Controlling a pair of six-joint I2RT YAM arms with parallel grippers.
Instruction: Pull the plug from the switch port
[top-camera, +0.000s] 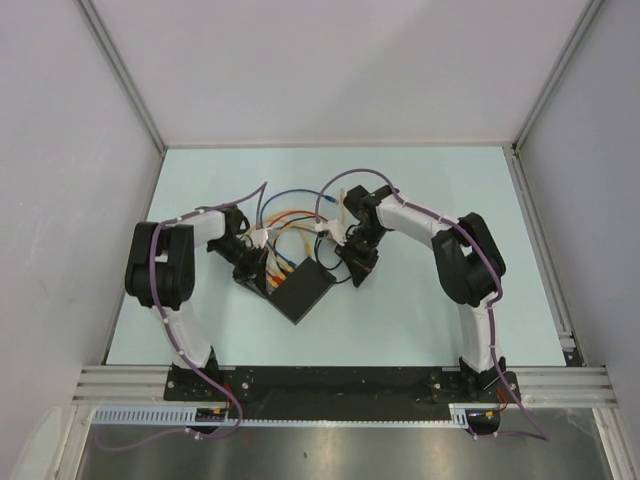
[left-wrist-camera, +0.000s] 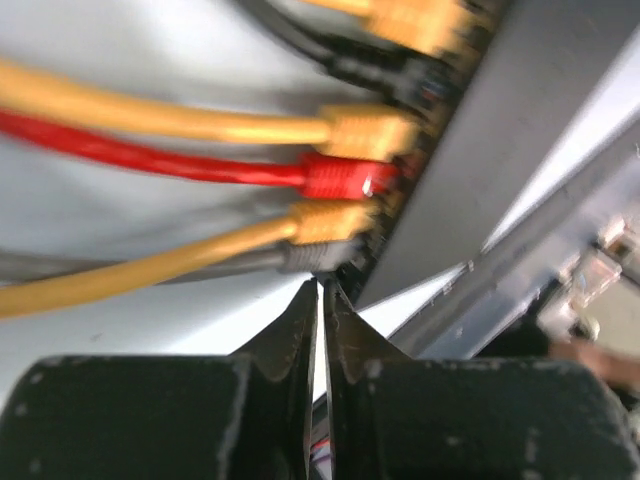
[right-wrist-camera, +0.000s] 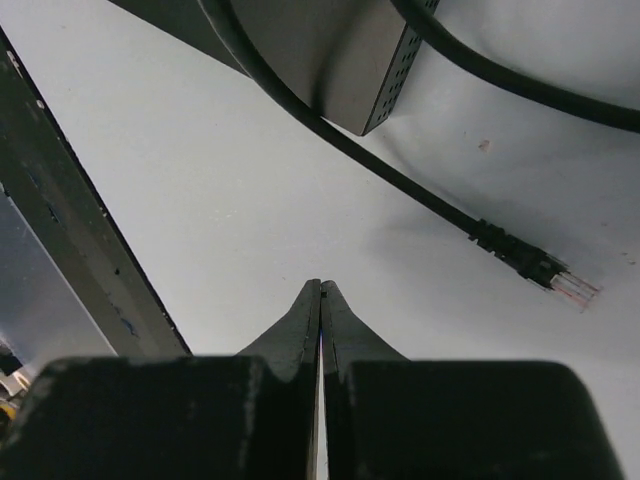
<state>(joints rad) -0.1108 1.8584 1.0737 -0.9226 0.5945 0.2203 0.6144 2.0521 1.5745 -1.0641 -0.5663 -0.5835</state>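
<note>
Two pincers flank the switch (top-camera: 303, 288), which lies flat and turned cornerwise near the middle of the pale surface (top-camera: 430, 190). From overhead I see the left pincer (left-wrist-camera: 320, 290) at the switch's 10 o'clock, by the edge where the coloured cables enter, and the right pincer (right-wrist-camera: 320, 287) at its 2 o'clock.

On my left wrist view the fingers are narrow, with only a thin slit between them, and grip nothing. Their tips sit just under a grey plug (left-wrist-camera: 315, 258) at the port edge. Toward 12 o'clock from it come a yellow plug (left-wrist-camera: 325, 222), then a red plug (left-wrist-camera: 345, 177).

The right pincer is pressed together, empty, over bare surface. A black cable (right-wrist-camera: 400, 185) passes the switch's corner. It ends at the tips' 3 o'clock in a loose clear plug (right-wrist-camera: 562, 283) lying on the surface.
</note>
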